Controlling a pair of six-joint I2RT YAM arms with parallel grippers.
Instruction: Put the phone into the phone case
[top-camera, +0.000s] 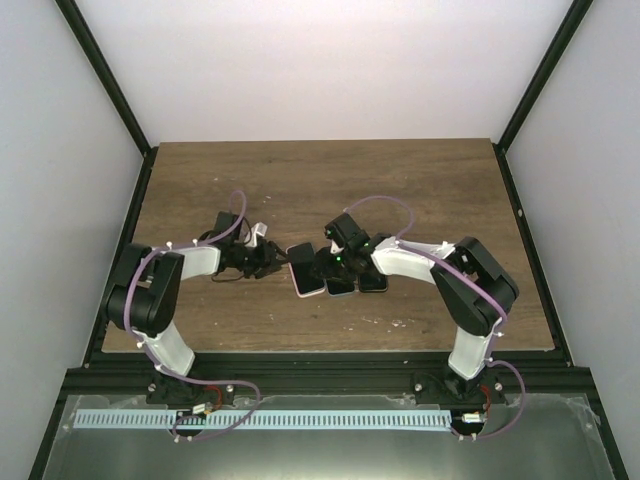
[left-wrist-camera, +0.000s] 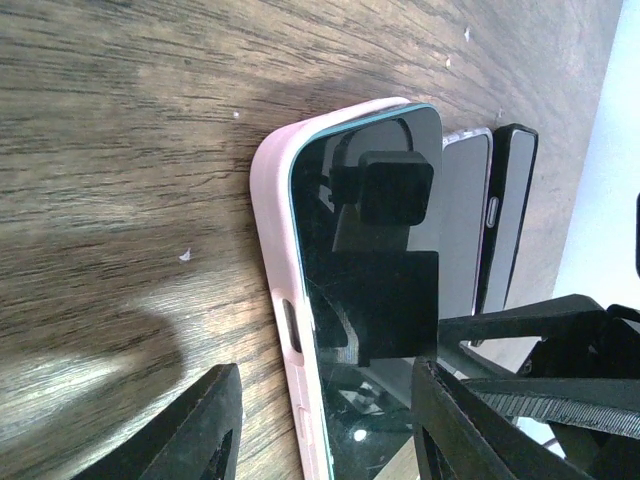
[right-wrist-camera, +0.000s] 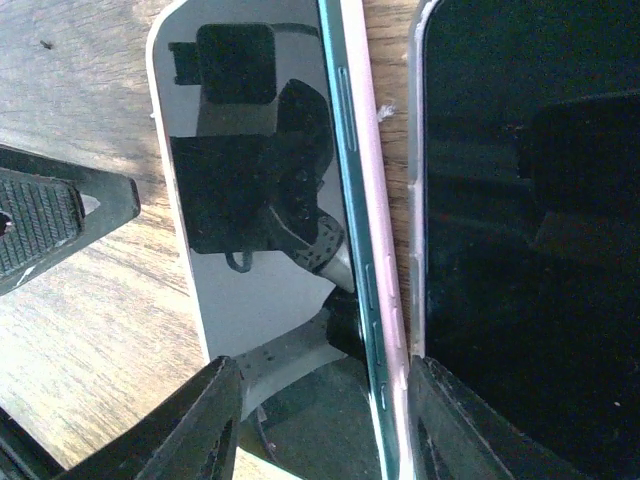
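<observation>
Seating is judged in hand: the teal-edged black phone, lying at frame centre in the pale pink soft case, is straddled by the left gripper and right gripper, both spread open; a flush press is called for next.

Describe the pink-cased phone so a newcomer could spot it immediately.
On the brown wooden table, a row of three dark-screened phones lies mid-table. The pink-cased phone is the leftmost, nearest the left gripper. Only it shows a teal edge inside a thick pale pink case.

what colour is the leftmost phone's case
Pale pink; the case shows best in the left wrist view.
</observation>
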